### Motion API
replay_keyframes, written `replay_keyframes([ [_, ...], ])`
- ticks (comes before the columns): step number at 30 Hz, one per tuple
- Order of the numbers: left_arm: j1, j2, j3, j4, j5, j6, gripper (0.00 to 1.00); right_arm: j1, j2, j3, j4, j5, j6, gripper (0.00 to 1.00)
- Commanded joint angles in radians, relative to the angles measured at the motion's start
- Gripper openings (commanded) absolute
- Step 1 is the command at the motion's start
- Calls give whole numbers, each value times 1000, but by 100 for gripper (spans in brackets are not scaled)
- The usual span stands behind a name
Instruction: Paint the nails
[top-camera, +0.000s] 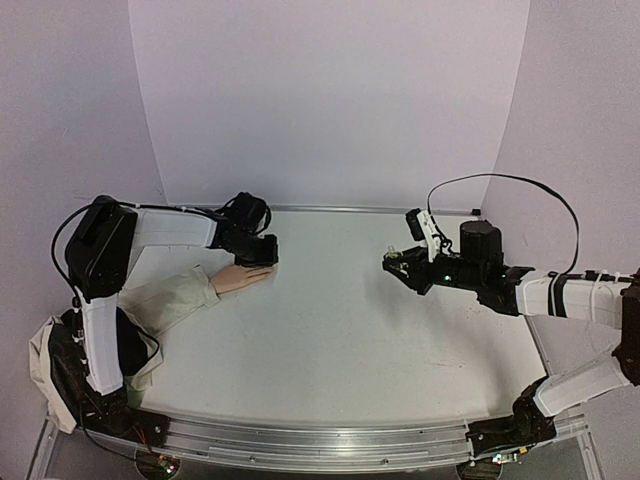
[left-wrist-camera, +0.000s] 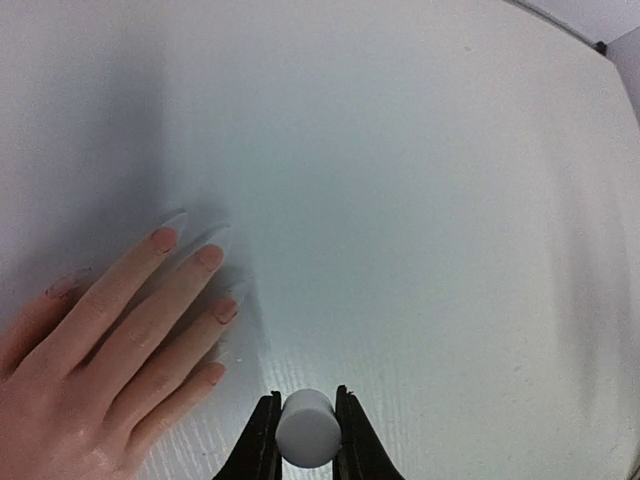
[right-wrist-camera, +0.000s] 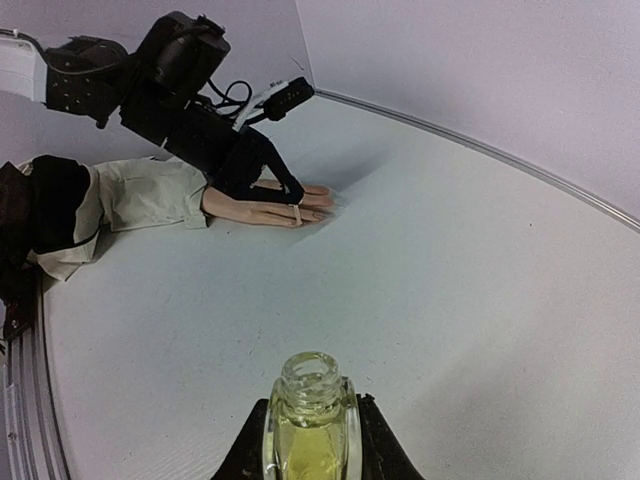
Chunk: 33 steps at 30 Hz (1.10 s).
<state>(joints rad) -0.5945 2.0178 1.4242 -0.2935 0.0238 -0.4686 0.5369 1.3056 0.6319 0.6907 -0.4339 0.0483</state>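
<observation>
The pale peach mannequin hand lies flat on the white table with its beige sleeve trailing to the left. In the left wrist view its fingers point up and right, and its nails show pinkish tips. My left gripper is shut on a white cylindrical cap, just right of the little finger and above the fingertips. In the right wrist view a thin pale stem reaches from that gripper down onto the fingers. My right gripper is shut on an open yellowish-green bottle, held at mid-right.
The flat pale wall rises behind the table. A metal rail runs along the near edge. The left arm arches over the sleeve. A black cable loops above the right arm.
</observation>
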Motion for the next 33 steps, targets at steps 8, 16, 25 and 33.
replay_keyframes([
  [8, -6, -356, -73, 65, 333, 93, 0, -4, -36, 58, 68, -52, 48, 0],
  [16, -5, -548, -96, 31, 548, 161, 0, 4, -45, 62, 121, -103, 169, 0],
  [25, -5, -637, -80, 13, 733, 127, 0, 155, 16, 131, 165, -58, 155, 0],
  [33, -7, -674, -90, 60, 822, 59, 0, 282, 177, 286, 181, -73, 119, 0],
])
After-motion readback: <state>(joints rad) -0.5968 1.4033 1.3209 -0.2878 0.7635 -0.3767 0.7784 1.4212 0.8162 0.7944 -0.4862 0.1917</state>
